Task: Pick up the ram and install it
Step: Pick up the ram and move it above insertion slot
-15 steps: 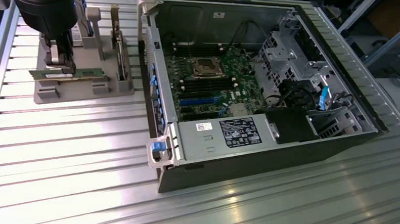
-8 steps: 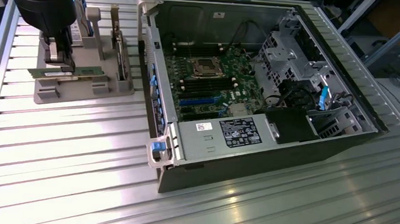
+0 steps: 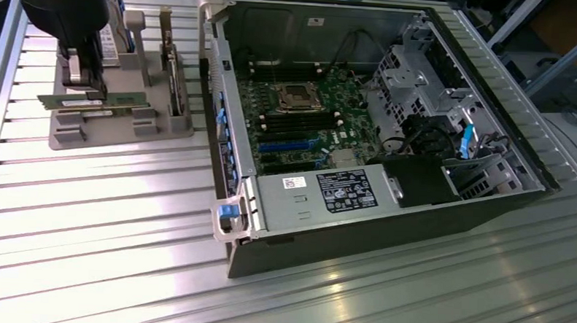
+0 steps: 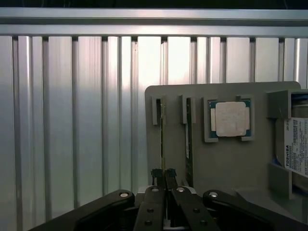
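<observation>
One black two-fingered gripper (image 4: 163, 174) has its fingers pressed onto one long, thin green ram stick (image 4: 162, 139), seen edge-on at one flat grey slotted holder (image 4: 226, 163). A second green stick (image 4: 188, 139) stands just beside it. The holder also carries one square silver processor chip (image 4: 232, 119) and one labelled hard drive (image 4: 296, 144). One open computer case (image 3: 368, 136) lies toward the exterior view's right.

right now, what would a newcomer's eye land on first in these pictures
The open computer case fills the exterior view's right, lying on the ribbed metal table with its motherboard exposed. At the exterior view's left, the gripper is closed on the ram, a thin green stick at a grey holder. A square silver processor sits in the same holder.
</observation>
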`<state>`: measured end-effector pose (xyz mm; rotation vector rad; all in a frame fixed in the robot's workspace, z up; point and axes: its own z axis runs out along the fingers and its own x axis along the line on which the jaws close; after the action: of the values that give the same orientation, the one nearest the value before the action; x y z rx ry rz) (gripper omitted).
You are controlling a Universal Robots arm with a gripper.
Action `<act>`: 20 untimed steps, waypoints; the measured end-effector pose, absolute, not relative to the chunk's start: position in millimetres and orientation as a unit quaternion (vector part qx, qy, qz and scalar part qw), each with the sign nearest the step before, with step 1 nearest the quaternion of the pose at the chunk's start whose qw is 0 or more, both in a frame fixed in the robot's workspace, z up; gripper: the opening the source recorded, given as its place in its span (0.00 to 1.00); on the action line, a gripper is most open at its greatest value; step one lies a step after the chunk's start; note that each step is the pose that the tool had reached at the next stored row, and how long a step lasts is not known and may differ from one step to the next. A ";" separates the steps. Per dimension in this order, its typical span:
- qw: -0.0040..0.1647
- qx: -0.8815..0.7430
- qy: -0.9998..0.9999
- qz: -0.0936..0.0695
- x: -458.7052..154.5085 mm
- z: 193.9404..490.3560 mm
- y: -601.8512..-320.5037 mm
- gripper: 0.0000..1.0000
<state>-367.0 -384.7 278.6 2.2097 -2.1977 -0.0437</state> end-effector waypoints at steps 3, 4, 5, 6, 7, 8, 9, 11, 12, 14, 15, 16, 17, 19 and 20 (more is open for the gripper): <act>0.012 0.709 -0.705 -0.014 -367.0 282.0 -384.7 0.12; 0.012 0.709 -0.705 -0.014 -367.0 283.9 -384.7 0.12; 0.012 0.709 -0.705 -0.014 -367.0 285.2 -384.7 0.12; 0.012 0.709 -0.705 -0.014 -367.0 286.8 -384.7 0.12; 0.012 0.709 -0.705 -0.014 -367.0 288.1 -384.7 0.12; 0.012 0.709 -0.705 -0.014 -366.9 289.1 -384.7 0.12; 0.012 0.709 -0.705 -0.014 -367.0 290.0 -384.7 0.12; 0.012 0.709 -0.705 -0.014 -367.0 291.3 -384.7 0.12; 0.012 0.709 -0.705 -0.014 -366.9 292.7 -384.7 0.12; 0.012 0.709 -0.705 -0.014 -366.9 294.4 -384.7 0.12; 0.012 0.709 -0.705 -0.014 -367.0 295.0 -384.7 0.12; 0.012 0.709 -0.705 -0.014 -367.0 296.2 -384.7 0.12; 0.012 0.709 -0.705 -0.014 -367.0 297.3 -384.7 0.12; 0.012 0.709 -0.705 -0.014 -366.9 299.2 -384.7 0.12; 0.012 0.709 -0.705 -0.014 -367.0 299.6 -384.7 0.12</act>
<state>-367.0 -384.7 299.6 2.2098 -2.1977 -0.0437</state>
